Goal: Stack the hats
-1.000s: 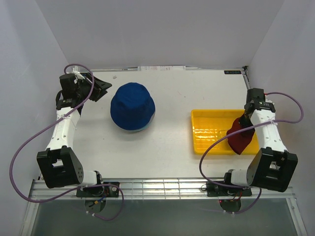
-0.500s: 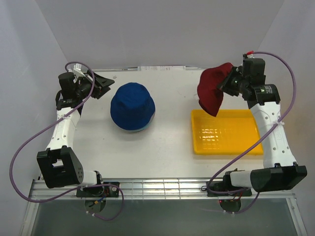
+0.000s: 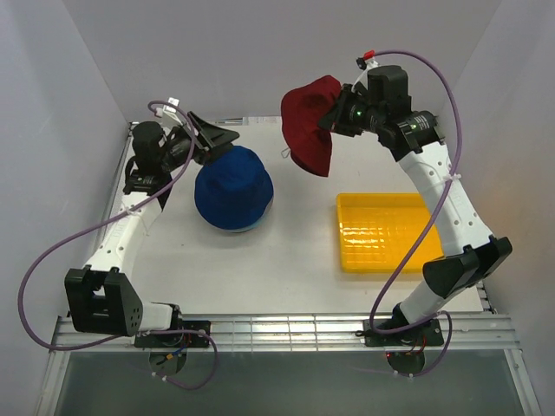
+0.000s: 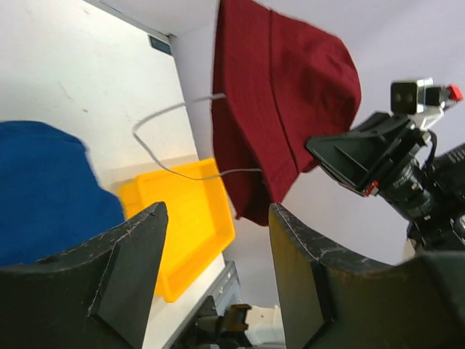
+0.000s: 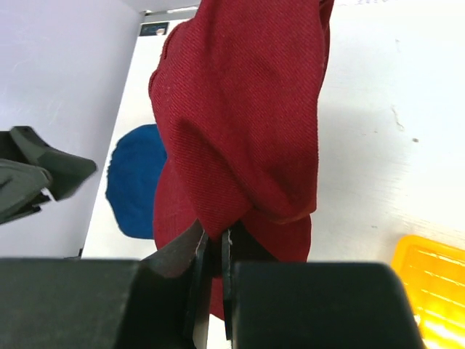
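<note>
- Right jaws clench a fold of the dark red hat [image 3: 310, 126], which hangs in the air behind and to the right of the royal blue hat [image 3: 233, 188] on the table.
- Left jaws gape empty beside the blue hat.
- Centre the red hat's opening over the blue crown before letting go.

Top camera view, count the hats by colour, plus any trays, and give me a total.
Royal blue fabric bucket hat: 1
Dark red fabric bucket hat: 1
Yellow plastic tray: 1
Total: 3
Anything under the blue hat is hidden and is not counted.
</note>
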Robot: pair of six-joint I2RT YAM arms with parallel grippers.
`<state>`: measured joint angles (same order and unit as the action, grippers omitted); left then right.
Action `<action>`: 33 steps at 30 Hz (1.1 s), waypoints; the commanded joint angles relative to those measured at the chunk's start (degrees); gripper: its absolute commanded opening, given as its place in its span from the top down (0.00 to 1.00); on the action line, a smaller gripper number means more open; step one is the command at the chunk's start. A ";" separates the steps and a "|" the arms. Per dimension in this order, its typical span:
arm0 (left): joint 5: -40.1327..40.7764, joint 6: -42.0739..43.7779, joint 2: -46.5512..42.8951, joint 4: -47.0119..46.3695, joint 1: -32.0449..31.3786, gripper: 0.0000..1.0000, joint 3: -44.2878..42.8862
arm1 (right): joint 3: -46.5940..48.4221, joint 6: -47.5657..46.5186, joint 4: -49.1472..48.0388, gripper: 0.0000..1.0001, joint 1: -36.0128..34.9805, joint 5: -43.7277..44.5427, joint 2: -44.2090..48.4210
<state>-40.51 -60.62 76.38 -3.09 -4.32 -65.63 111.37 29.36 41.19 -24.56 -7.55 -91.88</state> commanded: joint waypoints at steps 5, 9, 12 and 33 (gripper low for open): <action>9.66 -6.53 0.34 -5.17 -10.44 0.32 -4.42 | 7.54 -0.71 -3.75 0.92 -3.57 -1.24 -1.55; 11.51 -9.42 2.46 -8.58 -12.47 0.32 -5.04 | 7.63 -0.62 -4.19 0.92 -5.32 -1.15 -1.55; 11.95 -10.04 4.56 -9.30 -13.17 0.32 -6.44 | 7.63 -0.54 -4.27 0.92 -6.11 -1.06 -1.55; 12.83 -14.44 7.82 -15.89 -15.11 0.49 -6.44 | 3.77 -1.41 -4.45 0.92 -7.44 -0.36 -0.76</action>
<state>-28.01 -74.89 85.82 -16.95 -19.25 -70.81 115.85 29.32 39.88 -31.64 -7.88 -93.82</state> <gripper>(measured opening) 0.536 0.088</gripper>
